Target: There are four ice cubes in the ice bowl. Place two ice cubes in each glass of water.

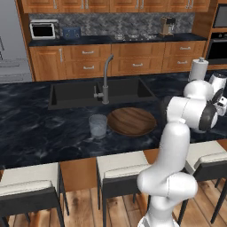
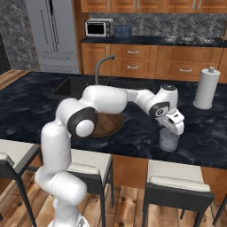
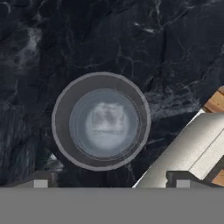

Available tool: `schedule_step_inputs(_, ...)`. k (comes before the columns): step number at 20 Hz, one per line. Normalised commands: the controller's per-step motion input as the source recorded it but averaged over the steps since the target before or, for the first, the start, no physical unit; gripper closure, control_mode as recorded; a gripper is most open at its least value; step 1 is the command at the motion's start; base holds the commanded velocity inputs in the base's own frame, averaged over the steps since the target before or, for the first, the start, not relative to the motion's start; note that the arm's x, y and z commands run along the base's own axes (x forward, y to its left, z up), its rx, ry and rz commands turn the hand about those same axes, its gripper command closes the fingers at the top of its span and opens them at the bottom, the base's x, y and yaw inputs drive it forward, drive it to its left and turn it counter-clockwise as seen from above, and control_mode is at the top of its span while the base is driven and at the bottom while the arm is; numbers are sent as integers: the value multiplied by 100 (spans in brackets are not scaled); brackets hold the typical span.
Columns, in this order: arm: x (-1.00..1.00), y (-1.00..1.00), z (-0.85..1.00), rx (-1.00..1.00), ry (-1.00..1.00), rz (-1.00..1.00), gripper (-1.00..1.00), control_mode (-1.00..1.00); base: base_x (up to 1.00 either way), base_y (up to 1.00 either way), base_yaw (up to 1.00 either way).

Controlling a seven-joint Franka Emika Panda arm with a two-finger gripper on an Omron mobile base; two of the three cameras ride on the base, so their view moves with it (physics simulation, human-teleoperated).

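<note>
My gripper [image 2: 176, 129] hangs straight over the right glass of water [image 2: 169, 140], which stands near the island counter's front edge. In the hand view I look down into this glass [image 3: 101, 121], and my fingertips [image 3: 39, 181] stand wide apart at the bottom, open and holding nothing. A pale cloudy patch [image 3: 105, 119] lies in the glass's middle; I cannot tell if it is ice cubes. The other glass [image 1: 98, 126] stands just left of the wooden ice bowl [image 1: 131, 120]. No cubes can be made out in the bowl. My arm hides part of the bowl [image 2: 109, 126] in the right base view.
A sink [image 1: 88, 93] with a faucet [image 1: 106, 77] lies behind the bowl. A white paper-towel roll [image 2: 206, 88] stands at the counter's far right. Stools [image 2: 179, 184] line the counter's front edge, and one stool seat [image 3: 188, 148] lies below the glass.
</note>
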Motion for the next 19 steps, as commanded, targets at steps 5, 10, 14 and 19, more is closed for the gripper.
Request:
schedule_step_inputs(5, -66, 100, 4, 0, -2, 4, -100, -100, 0, 0, 0)
schedule_step_inputs(10, -41, 100, 6, -3, -5, 10, -100, -100, 0, 0, 0)
schedule_step_inputs(14, -47, 100, 7, -2, -7, 8, -100, -100, 0, 0, 0)
schedule_step_inputs(19, -47, 100, 5, -6, -1, 5, -100, -100, 0, 0, 0)
